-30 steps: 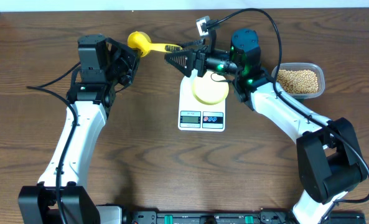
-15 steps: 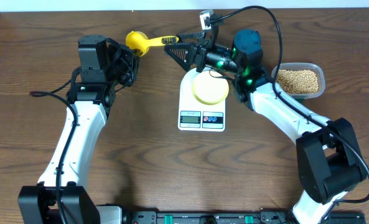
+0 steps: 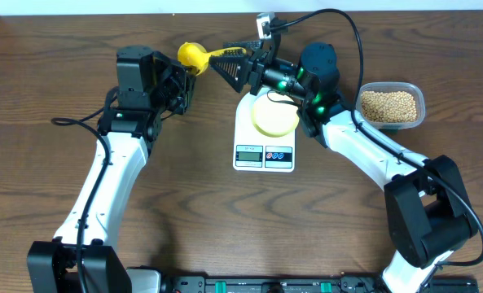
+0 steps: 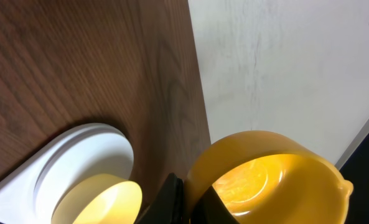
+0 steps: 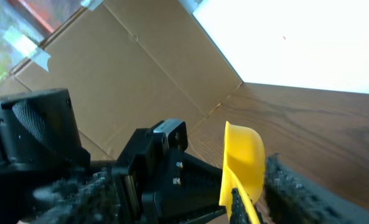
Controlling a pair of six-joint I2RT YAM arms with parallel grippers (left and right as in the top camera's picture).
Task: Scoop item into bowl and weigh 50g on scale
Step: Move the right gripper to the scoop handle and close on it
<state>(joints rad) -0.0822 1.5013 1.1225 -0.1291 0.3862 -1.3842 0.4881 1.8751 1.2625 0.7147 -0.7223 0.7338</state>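
The bright yellow scoop [image 3: 195, 56] hangs above the table's far edge. My left gripper [image 3: 184, 72] is shut on the rim of its cup [image 4: 265, 177], black fingertips [image 4: 177, 200] pinching it. My right gripper [image 3: 227, 63] is open and straddles the scoop's handle [image 5: 241, 200], with one fuzzy finger [image 5: 305, 190] close beside it and the other farther off. The pale-yellow bowl [image 3: 275, 120] sits on the white scale [image 3: 264, 155]; in the left wrist view the bowl [image 4: 100, 200] is left of the scoop. The beans [image 3: 390, 104] fill a clear container at the right.
A clear rectangular container [image 3: 421, 112] stands right of the scale, beside my right arm. A pale wall and a cardboard panel [image 5: 128, 68] rise behind the table's far edge. Bare wood lies in front of the scale.
My left gripper has carried the scoop to the right, toward the right gripper. My right gripper has shifted back around the handle and its fingers have narrowed.
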